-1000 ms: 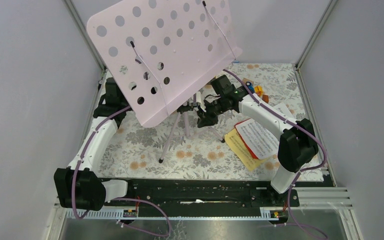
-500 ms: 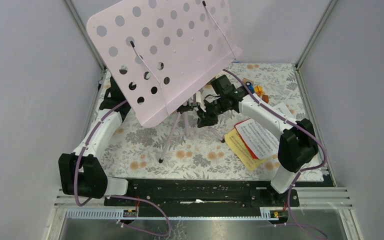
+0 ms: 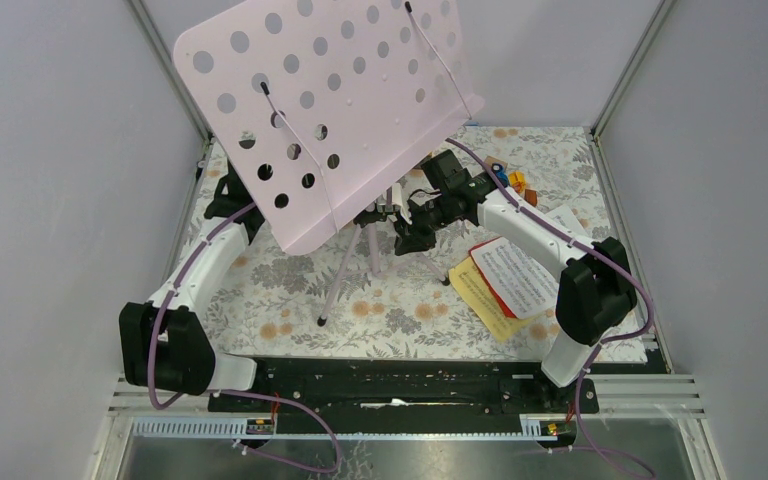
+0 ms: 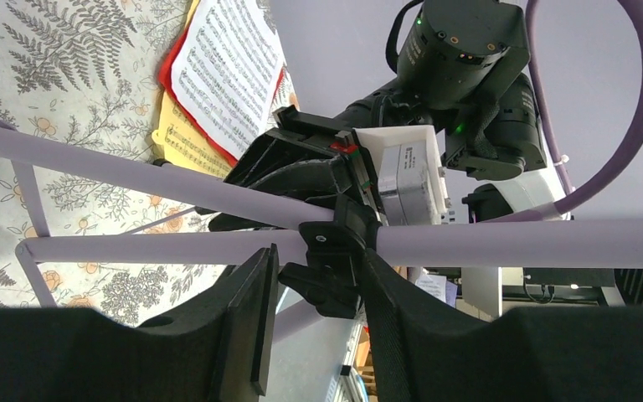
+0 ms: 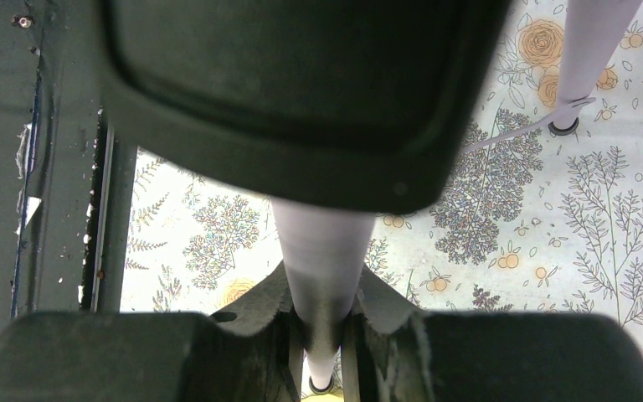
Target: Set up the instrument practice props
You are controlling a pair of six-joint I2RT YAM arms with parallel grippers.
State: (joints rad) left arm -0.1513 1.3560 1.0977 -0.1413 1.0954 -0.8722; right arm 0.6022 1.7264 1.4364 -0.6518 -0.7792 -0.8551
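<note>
The pale pink perforated panel (image 3: 330,110) stands tilted on its lilac tripod (image 3: 345,265) at the middle back. My left gripper (image 4: 318,251) is hidden behind the panel in the top view. In the left wrist view its jaws straddle the tripod's black joint (image 4: 335,272), and both pads are still closing on it. My right gripper (image 3: 410,228) is shut on a lilac tripod tube (image 5: 322,268), which runs between its fingers (image 5: 385,310). White (image 3: 515,275), red (image 3: 482,247) and yellow (image 3: 480,295) sheet-music pages lie stacked on the cloth at the right.
Orange-yellow toy blocks (image 3: 517,182) sit at the back right beside the right arm. A floral cloth (image 3: 400,300) covers the floor. Grey walls close in on both sides, and a black rail (image 3: 400,380) runs along the near edge.
My left arm has reached further in behind the panel, and its jaws have narrowed around the black joint. The right arm and the stand have not moved.
</note>
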